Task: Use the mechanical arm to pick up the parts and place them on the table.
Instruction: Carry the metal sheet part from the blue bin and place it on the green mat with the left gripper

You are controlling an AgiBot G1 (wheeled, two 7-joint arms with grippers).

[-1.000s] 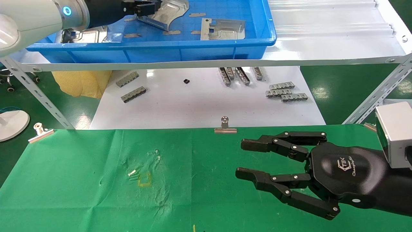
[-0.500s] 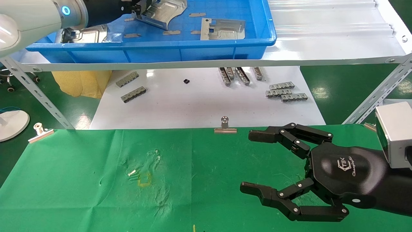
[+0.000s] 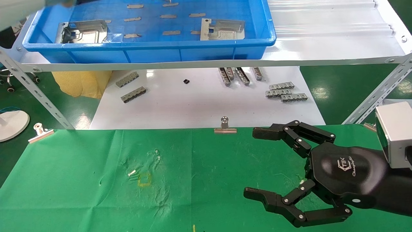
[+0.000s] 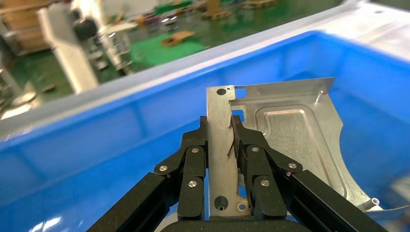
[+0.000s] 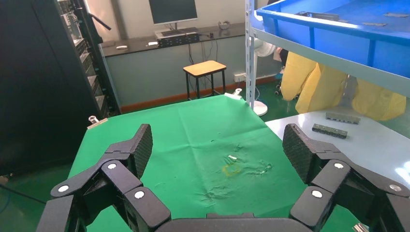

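Pinched between the left gripper (image 4: 220,133) fingers, one silvery part (image 4: 285,140) is held above the blue tray (image 3: 206,50), right gripper (image 3: 257,164) marked "TEK" is spread wide near the green table's (image 3: 80,180) right edge, two parts (image 3: 222,29) are lying in the tray.

We see a dark green glossy floor (image 3: 338,87) throwing back patches of overhead light. A white shelf board (image 3: 322,42) rests on perforated grey angle-iron legs (image 3: 35,93). A yellow bundle (image 3: 82,83) sits on the floor below it, near a round white stand base (image 3: 11,124). In the right wrist view, a pale grey-green wall (image 5: 159,77) backs a long dark bench (image 5: 169,42) carrying a monitor (image 5: 172,10), with a wooden stool (image 5: 205,70) in front and a tall black cabinet (image 5: 43,82) to one side.
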